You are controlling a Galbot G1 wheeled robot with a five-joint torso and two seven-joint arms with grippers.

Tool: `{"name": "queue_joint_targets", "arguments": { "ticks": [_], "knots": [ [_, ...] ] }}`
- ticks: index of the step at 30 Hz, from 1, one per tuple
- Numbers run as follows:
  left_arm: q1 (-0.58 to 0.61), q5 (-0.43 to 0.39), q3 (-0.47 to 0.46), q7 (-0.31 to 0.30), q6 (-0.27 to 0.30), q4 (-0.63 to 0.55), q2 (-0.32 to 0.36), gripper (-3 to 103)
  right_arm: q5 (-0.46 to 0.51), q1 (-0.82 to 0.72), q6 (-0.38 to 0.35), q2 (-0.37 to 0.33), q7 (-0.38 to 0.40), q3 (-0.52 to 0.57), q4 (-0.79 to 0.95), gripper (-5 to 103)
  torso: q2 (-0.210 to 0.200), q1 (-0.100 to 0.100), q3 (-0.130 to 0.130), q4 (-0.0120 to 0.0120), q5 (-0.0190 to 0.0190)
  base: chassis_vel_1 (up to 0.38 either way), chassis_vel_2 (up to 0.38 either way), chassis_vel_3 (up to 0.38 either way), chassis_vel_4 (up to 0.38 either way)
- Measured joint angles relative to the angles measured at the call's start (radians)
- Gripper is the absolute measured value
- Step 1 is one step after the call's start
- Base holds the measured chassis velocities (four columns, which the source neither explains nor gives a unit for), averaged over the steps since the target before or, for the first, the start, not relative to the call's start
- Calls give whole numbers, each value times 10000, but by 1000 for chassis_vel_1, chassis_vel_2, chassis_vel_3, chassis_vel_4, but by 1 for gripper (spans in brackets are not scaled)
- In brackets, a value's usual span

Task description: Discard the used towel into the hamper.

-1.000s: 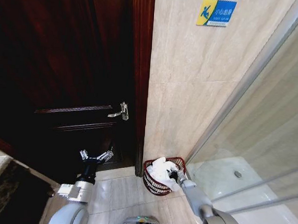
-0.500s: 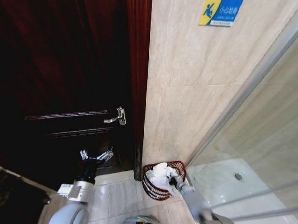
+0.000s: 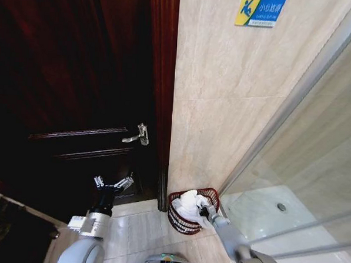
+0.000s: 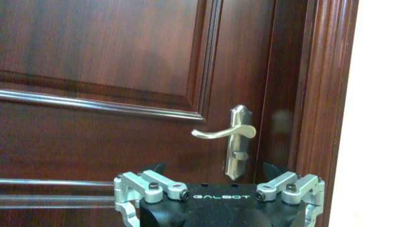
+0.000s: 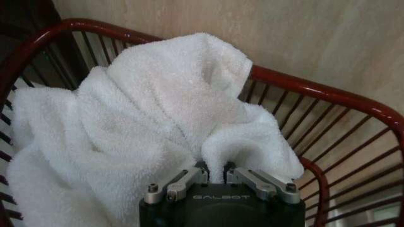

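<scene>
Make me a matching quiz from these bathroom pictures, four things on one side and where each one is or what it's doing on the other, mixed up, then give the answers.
Things:
1. towel
2. hamper
3. left gripper
4. right gripper

Places or states:
A. open, raised in front of the dark wooden door
B. on the floor against the tiled wall, beside the door frame
C. shut on white cloth at the basket's rim
D. heaped inside the wire basket, partly over its edge

Pairs: 1-D, 2-B, 3-A, 4-C
</scene>
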Motion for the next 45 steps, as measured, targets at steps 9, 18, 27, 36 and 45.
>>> {"name": "queue_joint_targets", "arguments": {
  "ticks": [9, 18, 27, 36, 45],
  "knots": [
    [0, 0, 0, 0, 0, 0, -1, 100, -1750, 598, -542, 181, -9, 4, -543, 10, -553, -249, -300, 1, 1, 0, 0, 0, 0],
    [0, 0, 0, 0, 0, 0, 0, 100, -2474, 877, -800, 172, 91, -169, -881, 10, -1026, -461, -561, 0, 0, 0, 0, 0, 0],
    [0, 0, 0, 0, 0, 0, 0, 100, -2427, 927, -816, 258, 319, -128, -1007, 10, -1567, -714, -848, 0, 0, 0, 0, 0, 0],
    [0, 0, 0, 0, 0, 0, 0, 100, -2318, 993, -985, 182, 370, -67, -1018, 10, -2003, -914, -1091, 3, -3, 0, 0, 0, 0],
    [0, 0, 0, 0, 0, 1, -1, 100, -863, 996, -1035, 67, 301, -133, -639, 10, -2451, -1108, -1330, 0, 9, 0, 0, 0, 0]
  ]
}}
